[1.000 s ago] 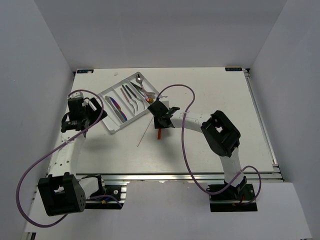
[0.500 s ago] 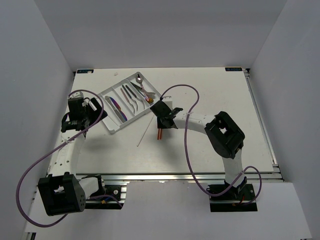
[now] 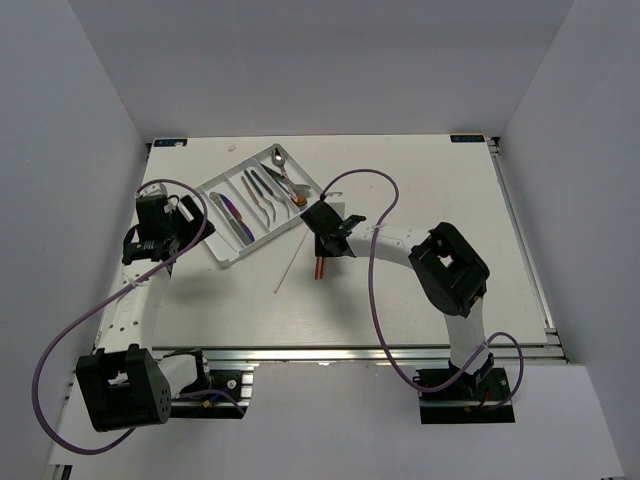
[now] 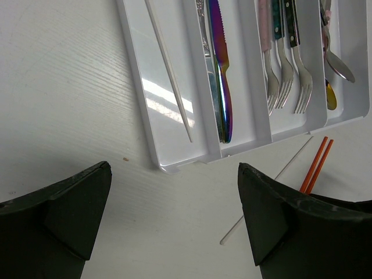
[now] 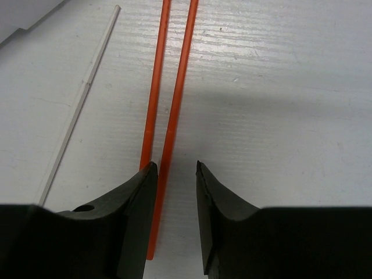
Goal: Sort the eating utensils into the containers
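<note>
**Straddling one orange-red chopstick just off the tray**

Finding the two orange-red chopsticks (image 5: 179,87) side by side on the white table (image 5: 290,87), nearly parallel, just off the near end of the white cutlery tray (image 4: 154,116) and not in any compartment. Bracketing the right-hand stick of the pair with the right gripper (image 5: 176,168), jaws only narrowly parted and not pressed onto it. Meeting the left-hand stick's end at the left fingertip, touching or not impossible to tell.

Placing a loose pale chopstick (image 5: 77,110) on the table just left of the orange pair, angled away from it.

Counting four long compartments across the tray in the left wrist view. Holding, in turn, a stowed pale chopstick (image 4: 169,72), an iridescent purple-blue knife (image 4: 221,87) beside a silver piece, three forks (image 4: 286,87) with tines toward the near end, and spoons (image 4: 340,67).

Hanging above bare table at the tray's near end, the left gripper (image 4: 174,215), fingers spread wide, gripping nothing.
</note>
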Tool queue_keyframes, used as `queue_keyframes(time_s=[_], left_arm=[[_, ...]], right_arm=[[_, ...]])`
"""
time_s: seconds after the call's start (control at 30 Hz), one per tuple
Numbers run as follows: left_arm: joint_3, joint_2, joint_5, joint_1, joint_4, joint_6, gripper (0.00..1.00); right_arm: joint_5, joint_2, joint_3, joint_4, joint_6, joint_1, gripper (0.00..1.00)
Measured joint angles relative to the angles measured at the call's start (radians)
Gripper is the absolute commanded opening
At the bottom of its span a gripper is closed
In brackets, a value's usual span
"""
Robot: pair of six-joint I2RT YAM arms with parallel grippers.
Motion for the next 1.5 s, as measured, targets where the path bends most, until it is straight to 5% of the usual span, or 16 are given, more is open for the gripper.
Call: queue_keyframes(time_s=[0.17, 0.23, 0.37, 0.47, 0.7, 1.07, 1.27, 1.5], left_arm=[[0.0, 0.0, 0.0, 0.0, 0.0, 0.0, 0.98], [0.0, 0.0, 0.001, 0.0, 0.0, 0.0, 0.98], [0.0, 0.0, 0.001, -0.005, 0.0, 0.0, 0.98], [0.0, 0.0, 0.001, -0.012, 0.0, 0.0, 0.98], [-0.001, 0.005, 0.058, -0.064, 0.03, -0.03, 0.98], [-0.171, -0.021, 0.217, -0.468, 0.47, -0.324, 0.98], [-0.174, -0.021, 0.215, -0.542, 0.616, -0.393, 0.95], [-0.174, -0.021, 0.197, -0.544, 0.657, -0.404, 0.77]], right_arm=[[-0.012, 0.012, 0.0, 0.001, 0.014, 0.0, 0.3], [-0.017, 0.016, -0.006, 0.005, 0.019, -0.001, 0.16], [-0.017, 0.005, -0.035, 0.037, 0.029, -0.009, 0.13], [-0.029, -0.019, -0.076, 0.069, 0.03, -0.025, 0.0], [-0.088, -0.137, -0.225, 0.097, -0.002, -0.109, 0.0], [-0.464, -0.548, -0.392, 0.34, -0.064, -0.13, 0.0], [-0.689, -0.566, -0.424, 0.526, 0.003, -0.129, 0.0], [-0.844, -0.512, -0.423, 0.634, 0.082, -0.129, 0.0]])
